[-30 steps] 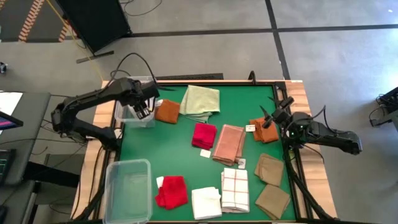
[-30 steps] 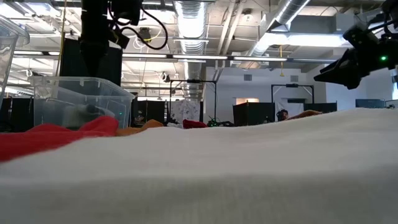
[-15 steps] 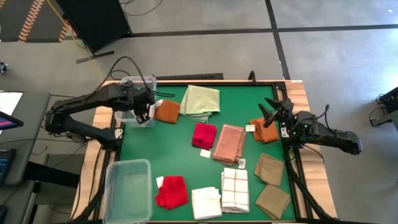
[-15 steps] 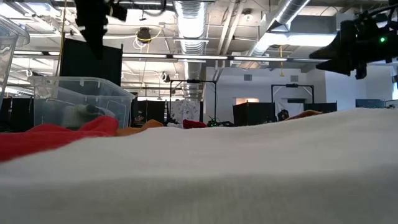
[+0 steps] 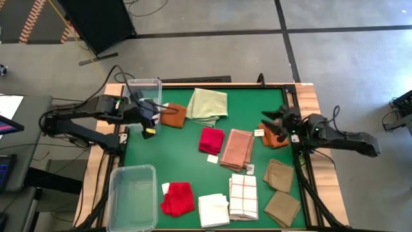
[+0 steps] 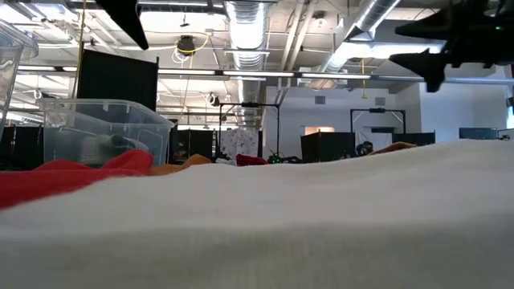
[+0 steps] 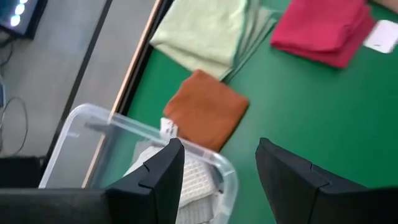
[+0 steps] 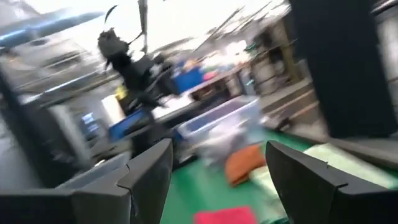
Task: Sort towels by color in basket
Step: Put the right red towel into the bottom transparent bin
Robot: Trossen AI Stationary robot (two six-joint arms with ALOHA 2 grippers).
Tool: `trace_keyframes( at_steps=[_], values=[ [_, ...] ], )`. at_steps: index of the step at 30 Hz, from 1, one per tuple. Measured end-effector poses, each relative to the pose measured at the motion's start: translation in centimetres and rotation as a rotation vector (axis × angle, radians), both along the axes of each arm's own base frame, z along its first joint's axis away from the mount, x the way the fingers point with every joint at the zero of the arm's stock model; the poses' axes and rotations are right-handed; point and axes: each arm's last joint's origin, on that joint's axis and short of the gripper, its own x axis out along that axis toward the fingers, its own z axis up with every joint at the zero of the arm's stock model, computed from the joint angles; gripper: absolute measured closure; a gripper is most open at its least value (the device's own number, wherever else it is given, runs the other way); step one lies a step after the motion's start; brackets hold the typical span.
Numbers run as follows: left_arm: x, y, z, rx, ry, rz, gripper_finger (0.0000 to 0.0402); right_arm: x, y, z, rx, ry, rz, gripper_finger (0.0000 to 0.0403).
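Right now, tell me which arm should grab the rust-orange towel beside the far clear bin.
Left. Its open end effector hangs right beside that rust-orange towel; the right end effector is across the table.

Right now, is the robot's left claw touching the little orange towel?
Apart. The left wrist view shows the left gripper open and empty, with the clear bin's corner and some green table between its fingers and the rust-orange towel lying flat beyond them.

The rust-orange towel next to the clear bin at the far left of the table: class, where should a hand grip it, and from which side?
Grip the rust-orange towel at its free edge facing the open green mat, coming straight down from above. It lies flat and folded square, so only an edge pinch gets under it. Its other side sits close to the clear bin, leaving little room there. The left hand is nearest and open.
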Motion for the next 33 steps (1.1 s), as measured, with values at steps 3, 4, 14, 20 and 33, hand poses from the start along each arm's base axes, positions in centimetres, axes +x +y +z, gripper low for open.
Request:
trace_keyframes(
  at_steps=[3, 4, 14, 20, 33],
  values=[
    [0.4, -0.5, 0.0, -0.001, -0.019, -0.028, 0.0211, 1.7, 0.4, -0.3, -0.003, 0.041, 0.055, 0.0117],
    [0.5, -0.6, 0.0, -0.001, -0.023, -0.034, 0.0211, 2.3, 0.5, -0.5, -0.021, 0.056, 0.067, 0.0117],
    [1.2, -1.2, -0.2, -0.004, -0.024, -0.061, 0.0211, 10.1, 2.1, 1.1, -0.227, 0.341, 0.186, 0.0117],
    [1.2, -1.6, -0.3, -0.019, -0.024, -0.061, 0.0211, 15.5, 2.4, 0.5, -0.339, 0.526, 0.223, 0.0117],
    [1.1, -4.0, -0.4, -0.064, -0.040, -0.145, 0.0211, 22.5, 0.5, -6.0, -0.309, 0.938, 0.240, 0.0117]
  ],
)
